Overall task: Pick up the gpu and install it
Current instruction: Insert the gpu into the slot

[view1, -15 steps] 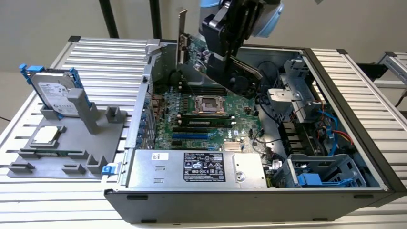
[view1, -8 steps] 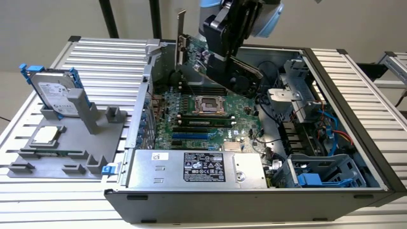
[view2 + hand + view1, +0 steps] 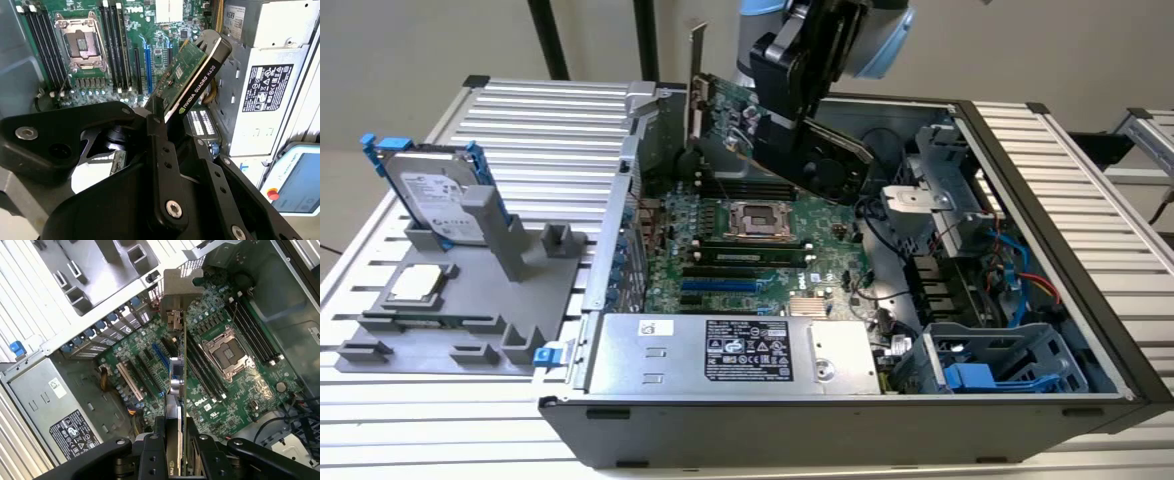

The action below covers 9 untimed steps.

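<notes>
In the exterior view the power supply (image 3: 734,352) lies along the near edge of the open computer case (image 3: 1067,230); beyond it the motherboard (image 3: 747,255) covers the case floor; a hard drive (image 3: 438,200) stands on a grey fixture outside the case, at the exterior view's left, well apart; over the board's far edge the gripper (image 3: 781,122) pinches the gpu (image 3: 724,102) in the air, tilted, its silver bracket (image 3: 698,55) uppermost; in the second wrist view the card juts out from between the fingers (image 3: 160,145) toward the board.
</notes>
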{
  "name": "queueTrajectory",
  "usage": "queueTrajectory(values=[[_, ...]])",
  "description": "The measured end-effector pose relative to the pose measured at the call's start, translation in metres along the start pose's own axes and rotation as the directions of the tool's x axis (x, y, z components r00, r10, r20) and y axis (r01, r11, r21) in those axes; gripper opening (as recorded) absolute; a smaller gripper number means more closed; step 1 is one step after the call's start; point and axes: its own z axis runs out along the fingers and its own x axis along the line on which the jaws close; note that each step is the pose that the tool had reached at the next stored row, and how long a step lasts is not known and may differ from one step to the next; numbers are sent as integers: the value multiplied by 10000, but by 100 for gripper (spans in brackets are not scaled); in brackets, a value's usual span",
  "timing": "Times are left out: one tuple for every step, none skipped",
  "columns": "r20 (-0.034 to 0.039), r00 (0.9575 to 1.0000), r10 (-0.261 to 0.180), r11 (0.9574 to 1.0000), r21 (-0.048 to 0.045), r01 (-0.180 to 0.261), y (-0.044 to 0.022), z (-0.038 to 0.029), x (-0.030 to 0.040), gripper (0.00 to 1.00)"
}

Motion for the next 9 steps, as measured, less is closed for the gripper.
queueTrajectory(values=[[-3,10000,-51,10000,2,51,0,0,0,0],[-6,9999,-102,9999,3,102,0,0,0,0],[-9,9999,-155,9999,4,155,0,0,0,0],[-11,9998,-203,9998,6,203,0,0,0,0],[-14,9997,-256,9997,7,256,0,0,0,0],[-17,9995,-306,9995,9,306,-1,0,0,0],[-21,9994,-356,9994,10,356,0,-1,0,0],[-23,9992,-405,9992,11,405,-1,0,-1,0],[-25,9990,-455,9990,12,455,-1,0,0,0]])
